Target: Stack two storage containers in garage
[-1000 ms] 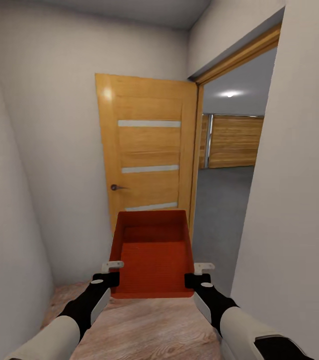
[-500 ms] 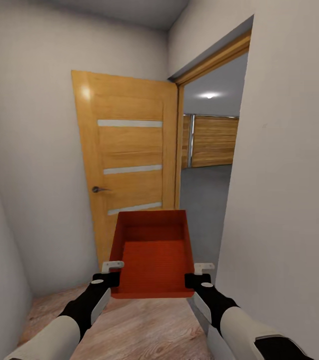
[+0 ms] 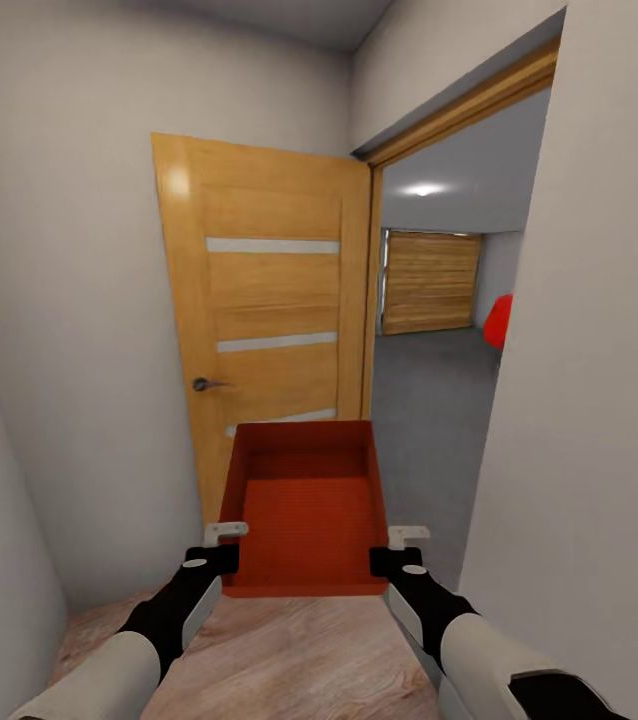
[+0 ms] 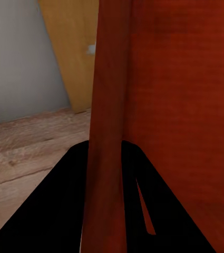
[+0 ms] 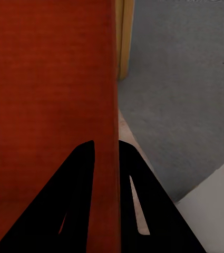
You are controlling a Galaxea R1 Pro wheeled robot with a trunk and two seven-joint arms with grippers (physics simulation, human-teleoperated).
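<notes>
Two grippers, one orange-red rectangular plastic bin (image 3: 305, 508) between them, carried out in front of the robot just short of the orange-wood door with glass slits (image 3: 264, 300). The bin is open-topped and sits level, its far end pointing at the lower part of that door.

The left gripper (image 3: 221, 545) is clamped on the bin's near left corner, and the right gripper (image 3: 402, 546) is clamped on the near right corner. In the left wrist view you can see the bin's side wall (image 4: 109, 132) running straight down between the two dark fingers (image 4: 54, 211), so that gripper (image 4: 105, 179) is squeezed narrow onto the wall. Same deal in the right wrist view: wall edge (image 5: 107, 105) pinched between the black fingers (image 5: 143, 205) of the right gripper (image 5: 106, 174).

The door stands swung open against the white wall (image 3: 69, 300), with a small dark handle (image 3: 205, 384) on its left side. Right of the door is the open doorway, and through it you get dull dark-grey concrete floor (image 3: 424, 390), a wide wooden panelled door (image 3: 431, 282) at the far end, and a bit of something red (image 3: 499, 320) poking out past the door frame's right edge, too cut off to say what it is.

Under the bin and arms it's light wood plank flooring (image 3: 289, 655), so the bin is on the hallway side of that door.
</notes>
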